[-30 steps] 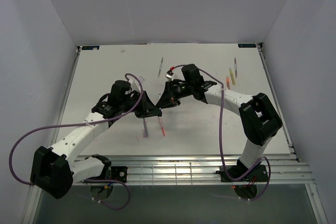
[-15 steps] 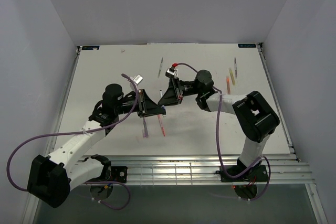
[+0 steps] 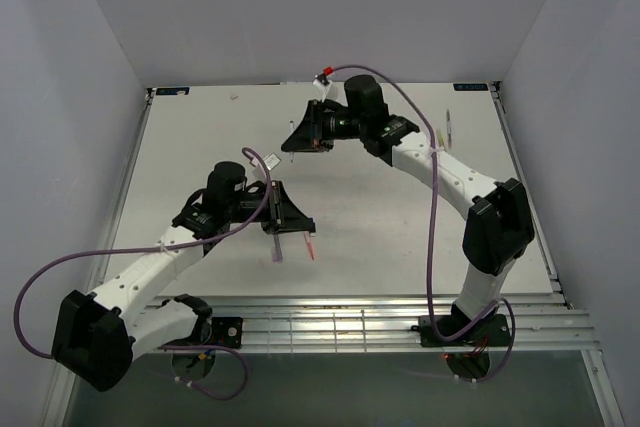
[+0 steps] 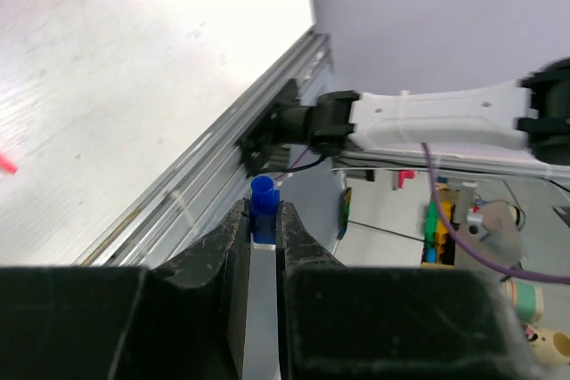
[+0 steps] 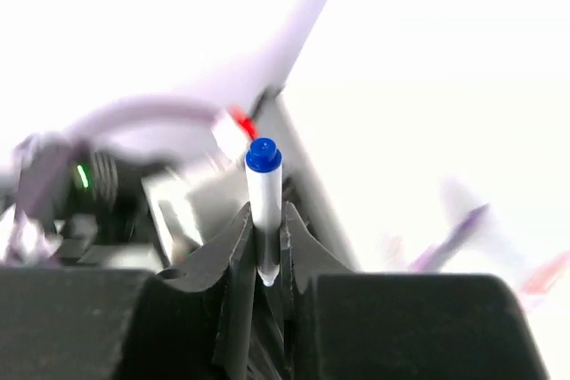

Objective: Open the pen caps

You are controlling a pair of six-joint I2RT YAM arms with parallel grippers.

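My left gripper [image 3: 297,223] is shut on a short blue pen cap [image 4: 262,209], whose open end sticks out past the fingertips in the left wrist view. My right gripper [image 3: 296,139] is raised over the back middle of the table and shut on a thin white pen body [image 5: 264,211] with a blue end knob. The cap and this pen are apart. A purple pen [image 3: 277,247] and a red pen [image 3: 309,244] lie on the table just near of my left gripper.
Several pens, orange, yellow and green [image 3: 438,150], lie at the back right, with one more thin pen [image 3: 449,125] behind them. A metal rail [image 3: 380,312] runs along the table's near edge. White walls enclose the table.
The two grippers were together at mid table. Now the right one has lifted back and left with the pen body, and the left one has pulled slightly nearer with the blue cap.
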